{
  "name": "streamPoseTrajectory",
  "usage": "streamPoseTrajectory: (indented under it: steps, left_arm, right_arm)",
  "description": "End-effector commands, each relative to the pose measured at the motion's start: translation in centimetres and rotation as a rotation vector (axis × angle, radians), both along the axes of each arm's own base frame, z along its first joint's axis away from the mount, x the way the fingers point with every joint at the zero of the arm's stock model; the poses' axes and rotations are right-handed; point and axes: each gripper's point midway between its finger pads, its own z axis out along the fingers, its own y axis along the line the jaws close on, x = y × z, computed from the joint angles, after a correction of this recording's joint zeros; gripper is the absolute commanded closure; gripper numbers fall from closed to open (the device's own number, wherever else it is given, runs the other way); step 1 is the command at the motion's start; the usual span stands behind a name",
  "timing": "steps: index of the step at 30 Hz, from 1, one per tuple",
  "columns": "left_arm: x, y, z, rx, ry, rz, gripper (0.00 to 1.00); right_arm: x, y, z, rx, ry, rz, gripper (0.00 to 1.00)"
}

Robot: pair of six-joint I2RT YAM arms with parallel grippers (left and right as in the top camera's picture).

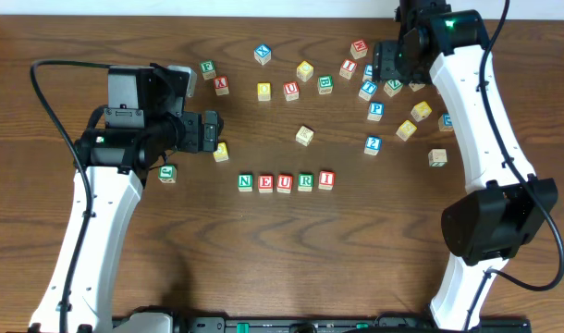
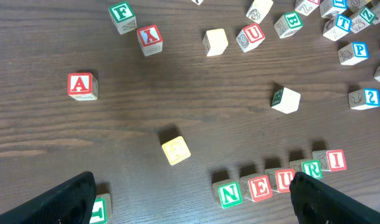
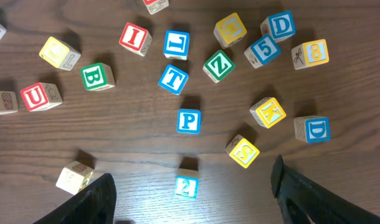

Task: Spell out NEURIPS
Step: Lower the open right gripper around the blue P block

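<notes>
Block row (image 1: 285, 181) reads NEURI on the desk (image 1: 282, 268); two letters to go.
Left gripper (image 2: 193, 178) hovers released near the row. Farther back, right gripper (image 3: 191, 174) hangs spread and empty just short of the blue P block (image 3: 189, 121), likely lining up to take it.

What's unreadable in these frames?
- Overhead: blocks partly under the right gripper, letters hidden.
- Left wrist: green block, cut by the bottom edge.
- Right wrist: red block, cut by the top edge.
- Left wrist: yellow block, face too faint.
</notes>
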Motion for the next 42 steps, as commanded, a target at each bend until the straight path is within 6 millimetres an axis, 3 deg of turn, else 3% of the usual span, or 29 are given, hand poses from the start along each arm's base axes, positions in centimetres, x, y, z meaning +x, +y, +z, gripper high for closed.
streamPoseTrajectory:
  steps: [1, 14, 33, 42]
  left_arm:
    - [0.3, -0.1, 1.3, -0.007, -0.034, -0.009, 0.02]
    - [0.3, -0.1, 1.3, -0.007, -0.034, -0.009, 0.02]
    - [0.3, -0.1, 1.3, -0.007, -0.034, -0.009, 0.02]
    - [0.3, -0.1, 1.3, -0.007, -0.034, -0.009, 0.02]
  right_arm:
    - [0.4, 0.2, -0.8, -0.003, 0.017, 0.018, 0.25]
    - [1.1, 0.4, -7.9, -0.027, 0.161, 0.006, 0.30]
    - [1.5, 0.6, -8.9, -0.028, 0.164, 0.002, 0.30]
    - [1.5, 1.7, -12.0, -0.031, 0.214, -0.001, 0.32]
